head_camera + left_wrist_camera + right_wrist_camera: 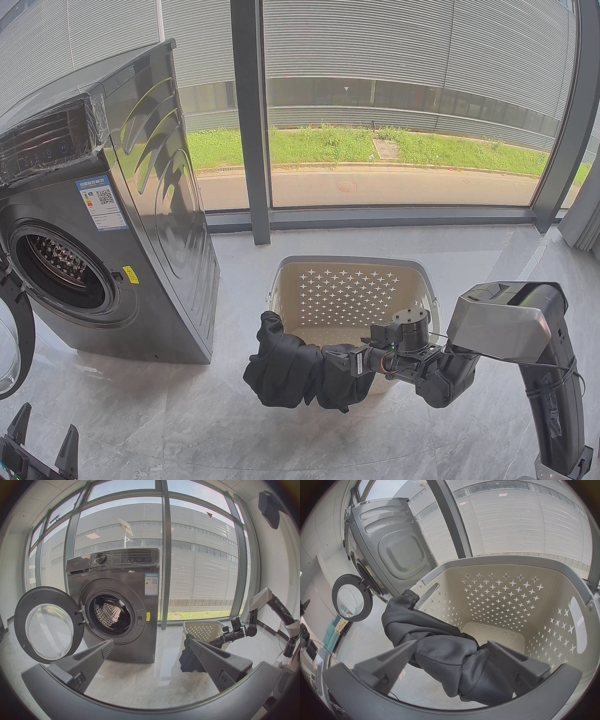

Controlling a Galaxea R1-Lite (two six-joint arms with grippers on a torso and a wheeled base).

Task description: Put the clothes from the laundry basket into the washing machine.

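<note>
A dark grey garment (287,372) hangs bunched over the front left corner of the cream laundry basket (350,260), mostly outside its rim. My right gripper (340,364) is open at it at the basket's front edge, jaws still wide around the thick cloth (447,655). The basket's inside (503,559) shows a bare bottom. The grey washing machine (156,219) stands to the left with its round door (15,337) swung open and the drum (62,269) exposed. Some dark cloth (120,625) lies inside the drum. My left gripper (45,434) hangs open low in front of the machine.
Bare marble floor (187,419) lies between the machine and the basket. A tall window wall with a dark pillar (250,125) runs behind both. The open door (48,627) sticks out on the machine's left side.
</note>
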